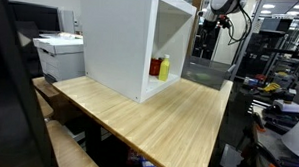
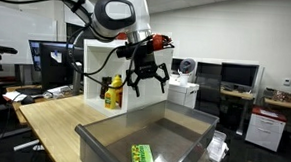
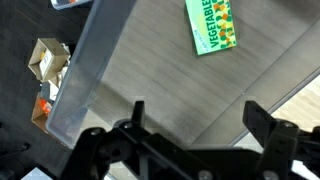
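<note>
- Nearest: a green vegetable packet lies flat on the floor of the grey bin, toward its near end.
- The claw hangs above the bin, spread wide and holding nothing.
- Risk imo: the packet's so flat that the fingers could scrape the bin floor or clip a wall.
- Far back on the counter: a white cabinet with a yellow bottle inside.

White arm bears black gripper, seemingly a red-orange wrist part.
</note>
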Controlling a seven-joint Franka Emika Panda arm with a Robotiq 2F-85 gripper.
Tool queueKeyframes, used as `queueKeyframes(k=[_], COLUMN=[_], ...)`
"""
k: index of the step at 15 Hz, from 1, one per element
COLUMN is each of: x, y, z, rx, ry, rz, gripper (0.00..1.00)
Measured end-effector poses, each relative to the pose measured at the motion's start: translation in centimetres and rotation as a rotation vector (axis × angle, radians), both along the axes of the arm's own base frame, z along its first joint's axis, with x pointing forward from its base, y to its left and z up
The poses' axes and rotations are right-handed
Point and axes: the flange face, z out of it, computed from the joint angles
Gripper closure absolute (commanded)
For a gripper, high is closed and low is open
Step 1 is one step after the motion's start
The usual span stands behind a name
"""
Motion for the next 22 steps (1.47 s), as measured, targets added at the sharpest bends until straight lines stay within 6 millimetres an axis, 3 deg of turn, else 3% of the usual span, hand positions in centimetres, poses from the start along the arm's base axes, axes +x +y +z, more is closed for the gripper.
queueKeyframes(k=[15,22], x=[-3.4,-4.2], y=[-1.0,-2.7], z=[-4.7,-6.6], rx=[0.096,0.109], ry=[0.052,0.06], rz=[-0.09,-0.11], gripper=[0.0,0.0])
